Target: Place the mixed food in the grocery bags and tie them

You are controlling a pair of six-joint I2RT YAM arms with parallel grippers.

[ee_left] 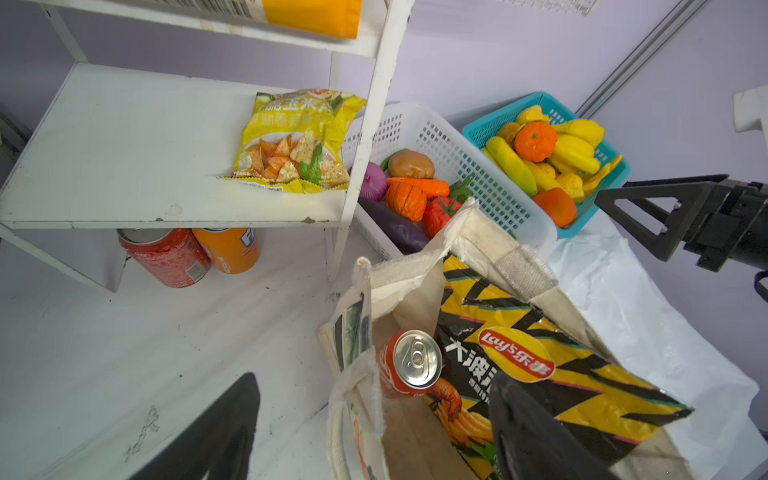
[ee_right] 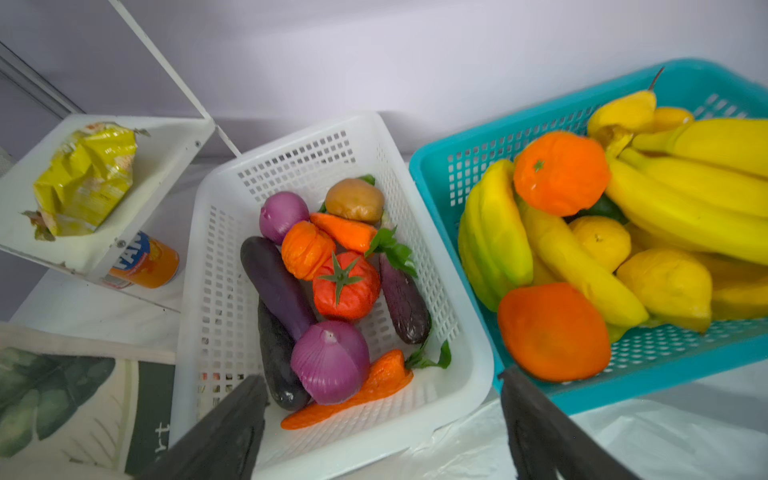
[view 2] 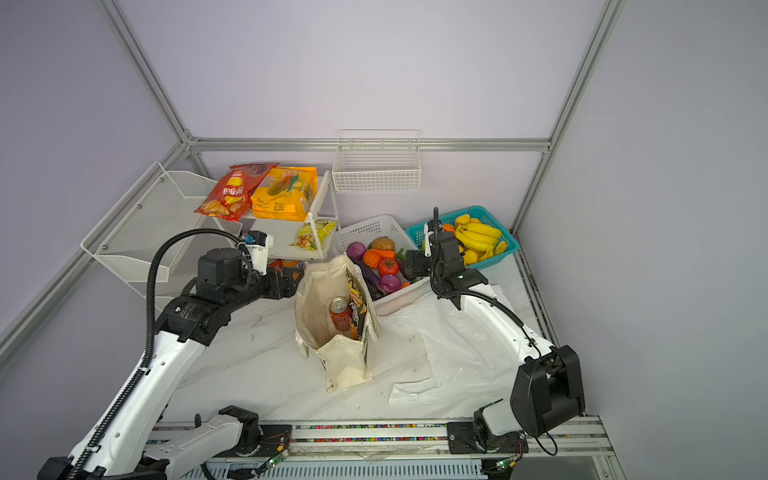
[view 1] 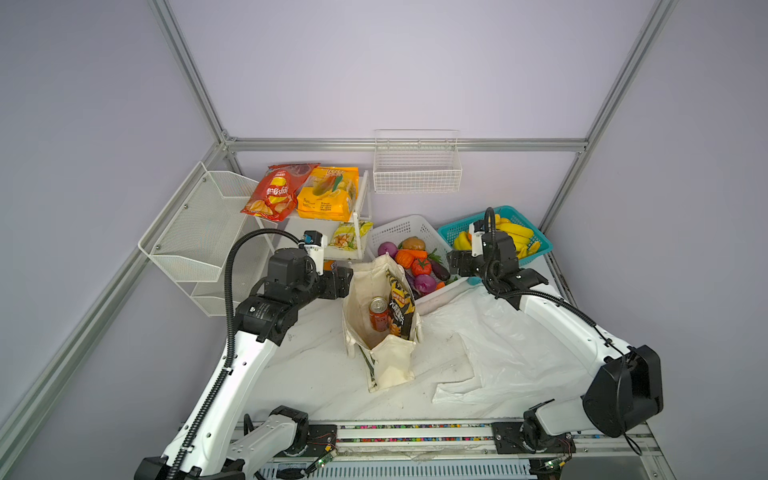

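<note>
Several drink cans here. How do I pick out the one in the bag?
Find the cream canvas tote bag standing open in the middle of the white table. Inside, a reddish-brown drink can stands upright beside a black snack packet with yellow zigzags. Unlike it, the red can and orange can sit under the white shelf rack.

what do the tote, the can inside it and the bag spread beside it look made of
The tote looks like cream woven canvas, matte, with frayed, stained edges. The drink can is probably aluminium: shiny silver lid with a pull tab. The carrier bag seems thin plastic film: translucent white, glossy, wrinkled.
</note>
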